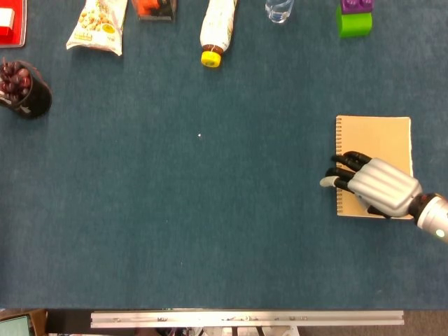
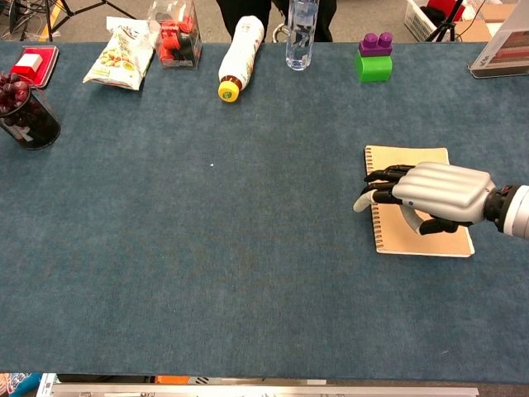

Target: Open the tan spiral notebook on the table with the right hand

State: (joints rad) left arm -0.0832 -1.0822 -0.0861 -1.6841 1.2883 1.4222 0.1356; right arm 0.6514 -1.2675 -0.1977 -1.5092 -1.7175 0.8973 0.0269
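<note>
Right hand (image 1: 378, 186) (image 2: 436, 192) lies palm down over the notebook (image 1: 378, 136) (image 2: 407, 157), silver back up, dark fingers (image 1: 348, 159) (image 2: 382, 176) stretched toward the spiral edge, tips at or just past the wire. A pale-tipped finger sticks out past that edge over the cloth. Fingers lie close together, fairly flat; nothing visibly gripped. Whether tips touch the cover or hang just above: can't tell. Wrist + forearm run off the frame's right side.

Notebook: tan, plain cover, rectangular, closed, flat on the table (image 1: 210, 210) (image 2: 248, 273). Spiral binding runs down its left long side. Hand covers approx the near half; far half shows bare. Near-right corner peeks out below the wrist in chest view.

Table: blue-grey cloth, matte, felt-like. Wide open stretch left of the notebook, w/ only a tiny white speck mid-table. Near edge has a metal rail (image 1: 245, 319). Notebook sits near the right side.

Far row, well apart from the hand: green block (image 1: 354, 22) (image 2: 374, 66) w/ purple piece on top, clear bottle (image 2: 302, 33), white bottle (image 1: 215, 28) (image 2: 240, 54) lying down w/ yellow cap toward the robot, snack bag (image 1: 98, 26) (image 2: 120, 56), clear box w/ red contents (image 2: 175, 37). Far left: dark cup (image 1: 26, 94) (image 2: 26, 120) holding dark red round things, red tray (image 2: 33, 64) at the corner.

Left hand not seen in either view.
</note>
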